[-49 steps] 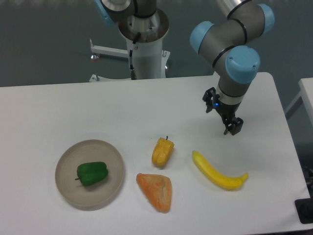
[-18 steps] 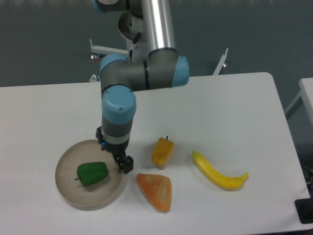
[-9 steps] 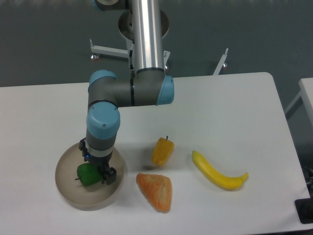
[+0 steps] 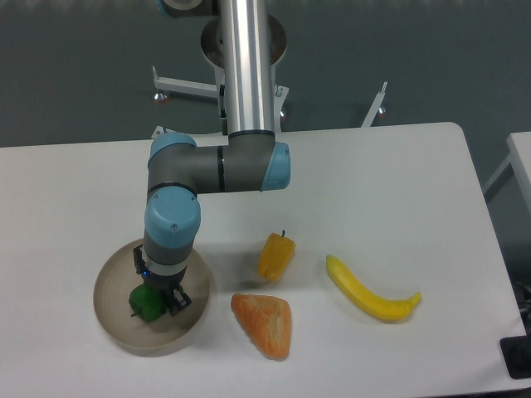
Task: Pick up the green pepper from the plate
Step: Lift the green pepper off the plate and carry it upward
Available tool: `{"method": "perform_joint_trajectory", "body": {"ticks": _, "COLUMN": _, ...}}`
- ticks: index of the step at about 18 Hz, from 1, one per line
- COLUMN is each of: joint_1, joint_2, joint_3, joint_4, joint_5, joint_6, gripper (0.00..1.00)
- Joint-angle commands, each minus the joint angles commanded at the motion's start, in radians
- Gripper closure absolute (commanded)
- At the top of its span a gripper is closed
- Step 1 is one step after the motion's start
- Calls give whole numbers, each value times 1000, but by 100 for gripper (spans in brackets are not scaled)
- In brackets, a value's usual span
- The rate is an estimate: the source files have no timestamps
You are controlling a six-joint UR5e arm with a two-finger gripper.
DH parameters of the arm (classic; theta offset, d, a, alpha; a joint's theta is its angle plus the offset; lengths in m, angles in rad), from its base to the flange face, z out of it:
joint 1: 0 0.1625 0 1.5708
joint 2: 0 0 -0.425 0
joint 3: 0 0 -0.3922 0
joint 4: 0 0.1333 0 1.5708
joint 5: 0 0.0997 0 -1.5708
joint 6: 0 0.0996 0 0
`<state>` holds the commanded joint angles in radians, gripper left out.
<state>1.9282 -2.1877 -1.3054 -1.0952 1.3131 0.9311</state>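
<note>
Gripper [image 4: 158,297] down over green pepper [image 4: 144,302] on plate [image 4: 112,319]; jaws straddle it, grip state unclear. No readable writing.

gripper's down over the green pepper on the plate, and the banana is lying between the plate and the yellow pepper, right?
Not quite. The gripper is down over the green pepper on the plate, but the banana lies on the far side of the yellow pepper, away from the plate. The camera view shows this; nothing lies between the plate and the yellow pepper.
</note>
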Motion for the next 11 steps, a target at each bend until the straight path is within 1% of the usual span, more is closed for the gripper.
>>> {"method": "perform_joint_trajectory", "body": {"ticks": 2, "joint_1": 31, "joint_2": 52, "joint_3": -12, "joint_4": -8, "joint_5": 3, "joint_6": -2, "gripper": 87}}
{"method": "perform_joint_trajectory", "body": {"ticks": 4, "joint_1": 70, "joint_2": 106, "joint_3": -15, "joint_4": -49, "joint_5": 8, "joint_6": 8, "gripper": 87}}
{"method": "perform_joint_trajectory", "body": {"ticks": 5, "joint_1": 119, "joint_2": 144, "joint_3": -15, "joint_4": -99, "joint_5": 8, "joint_6": 17, "gripper": 90}}
{"method": "perform_joint_trajectory", "body": {"ticks": 6, "joint_1": 167, "joint_2": 169, "joint_3": -17, "joint_4": -162, "joint_5": 8, "joint_6": 87, "gripper": 94}}
{"method": "perform_joint_trajectory", "body": {"ticks": 8, "joint_1": 242, "joint_2": 196, "joint_3": -12, "joint_4": -282, "joint_5": 8, "joint_6": 226, "gripper": 94}}
{"method": "perform_joint_trajectory", "body": {"ticks": 9, "joint_1": 285, "joint_2": 209, "joint_3": -11, "joint_4": -334, "joint_5": 8, "joint_6": 273, "gripper": 94}}
{"method": "perform_joint_trajectory", "body": {"ticks": 10, "joint_1": 314, "joint_2": 213, "joint_3": -11, "joint_4": -362, "joint_5": 8, "joint_6": 294, "gripper": 94}}
{"method": "perform_joint_trajectory", "body": {"ticks": 11, "joint_1": 339, "joint_2": 220, "joint_3": -12, "joint_4": -371, "joint_5": 9, "joint_6": 301, "gripper": 94}}
